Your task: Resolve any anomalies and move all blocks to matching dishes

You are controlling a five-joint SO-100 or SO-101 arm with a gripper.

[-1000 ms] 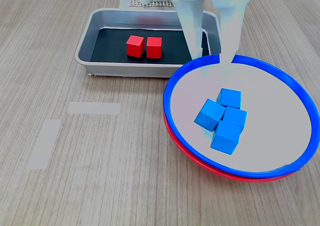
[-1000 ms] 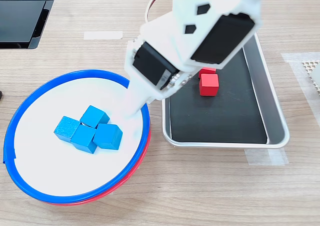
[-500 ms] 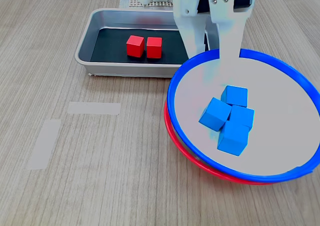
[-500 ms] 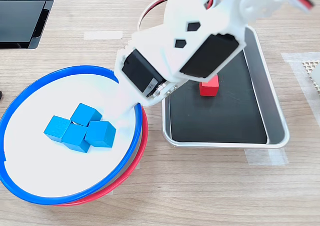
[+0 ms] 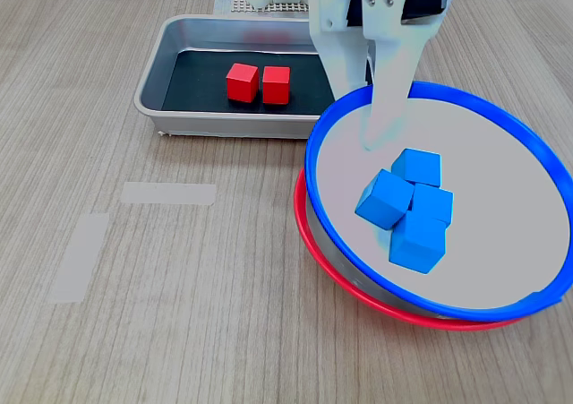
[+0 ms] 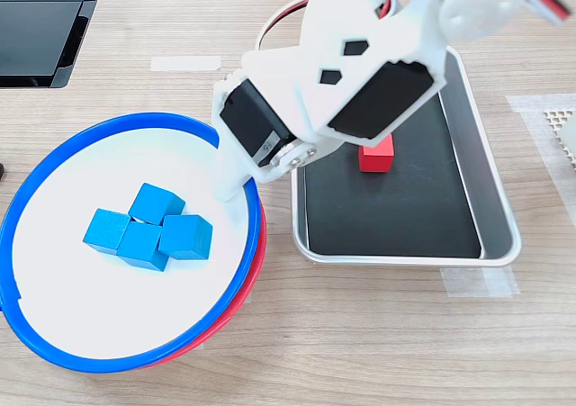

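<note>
Four blue blocks [image 5: 410, 207] in the tilted blue-rimmed dish [image 5: 537, 153], its rim pinched by the pincer [image 5: 367, 108].

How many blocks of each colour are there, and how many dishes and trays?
Blue blocks: 4
Red blocks: 2
Dishes: 2, blue-rimmed dish stacked on red-rimmed dish
Metal tray: 1
Total: 9
</note>
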